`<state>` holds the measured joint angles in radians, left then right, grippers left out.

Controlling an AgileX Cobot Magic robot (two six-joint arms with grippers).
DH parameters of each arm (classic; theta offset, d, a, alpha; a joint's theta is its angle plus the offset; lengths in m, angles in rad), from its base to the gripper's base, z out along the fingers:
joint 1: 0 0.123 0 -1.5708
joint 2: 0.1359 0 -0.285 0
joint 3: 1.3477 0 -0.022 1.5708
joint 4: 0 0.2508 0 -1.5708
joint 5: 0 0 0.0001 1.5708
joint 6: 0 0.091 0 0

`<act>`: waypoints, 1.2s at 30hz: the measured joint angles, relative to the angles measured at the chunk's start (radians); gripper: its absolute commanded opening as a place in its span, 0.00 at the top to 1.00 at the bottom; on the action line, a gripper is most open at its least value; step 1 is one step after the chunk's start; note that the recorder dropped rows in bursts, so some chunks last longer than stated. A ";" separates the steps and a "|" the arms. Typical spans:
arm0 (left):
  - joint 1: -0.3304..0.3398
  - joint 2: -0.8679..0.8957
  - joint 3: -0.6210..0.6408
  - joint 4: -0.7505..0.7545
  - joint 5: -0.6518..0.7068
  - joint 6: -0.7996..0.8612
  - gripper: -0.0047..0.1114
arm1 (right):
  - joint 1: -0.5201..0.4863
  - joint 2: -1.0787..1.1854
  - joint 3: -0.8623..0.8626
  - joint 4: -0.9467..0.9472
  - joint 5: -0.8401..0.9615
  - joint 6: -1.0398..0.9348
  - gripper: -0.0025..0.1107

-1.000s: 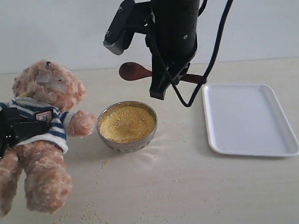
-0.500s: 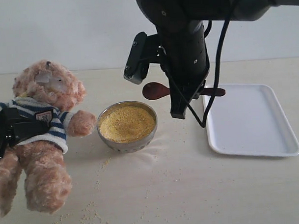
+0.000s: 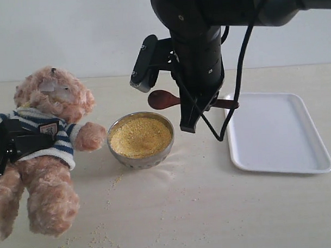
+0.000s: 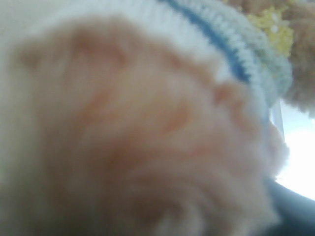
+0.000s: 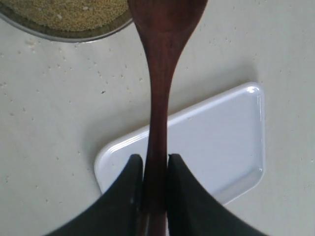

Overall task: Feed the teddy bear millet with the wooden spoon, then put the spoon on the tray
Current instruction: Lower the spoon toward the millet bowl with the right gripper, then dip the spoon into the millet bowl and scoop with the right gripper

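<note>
The teddy bear (image 3: pixel 51 133) lies at the left in its striped sweater, and my left gripper (image 3: pixel 16 143) is clamped on its torso. Blurred fur of the teddy bear (image 4: pixel 138 137) fills most of the left wrist view, so the jaws are hidden there. A metal bowl (image 3: pixel 123 158) heaped with millet (image 3: pixel 140 137) stands beside the bear's paw. My right gripper (image 5: pixel 155 164) is shut on the handle of the wooden spoon (image 5: pixel 160 88). It holds the wooden spoon (image 3: pixel 160 99) level in the air between the bowl and the white tray (image 3: pixel 277 131). No millet shows on the spoon.
Loose grains (image 3: pixel 99 238) are scattered on the table in front of the bowl and bear. A pale wall runs along the back. The tray (image 5: pixel 211 142) lies under the spoon's handle in the right wrist view, with the bowl's rim (image 5: pixel 74 35) beyond the spoon's tip.
My right arm carried the spoon down and to the right towards the tray, then drifted back a little to the left. The bear and the left gripper have not moved.
</note>
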<state>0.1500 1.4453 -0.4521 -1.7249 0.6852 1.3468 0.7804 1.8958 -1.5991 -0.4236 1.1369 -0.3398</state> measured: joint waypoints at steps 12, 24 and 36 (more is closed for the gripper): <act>0.000 0.000 0.000 0.000 -0.002 0.000 0.92 | 0.000 0.002 0.000 0.002 -0.051 -0.027 0.98; 0.000 0.000 0.000 0.000 -0.009 0.000 0.92 | 0.000 0.037 0.001 0.017 -0.074 -0.053 0.98; 0.000 0.000 0.000 0.000 -0.010 0.000 0.92 | 0.000 0.083 0.004 0.034 -0.105 -0.053 0.98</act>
<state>0.1500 1.4453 -0.4521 -1.7249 0.6748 1.3468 0.7804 1.9793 -1.5949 -0.3901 1.0316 -0.3923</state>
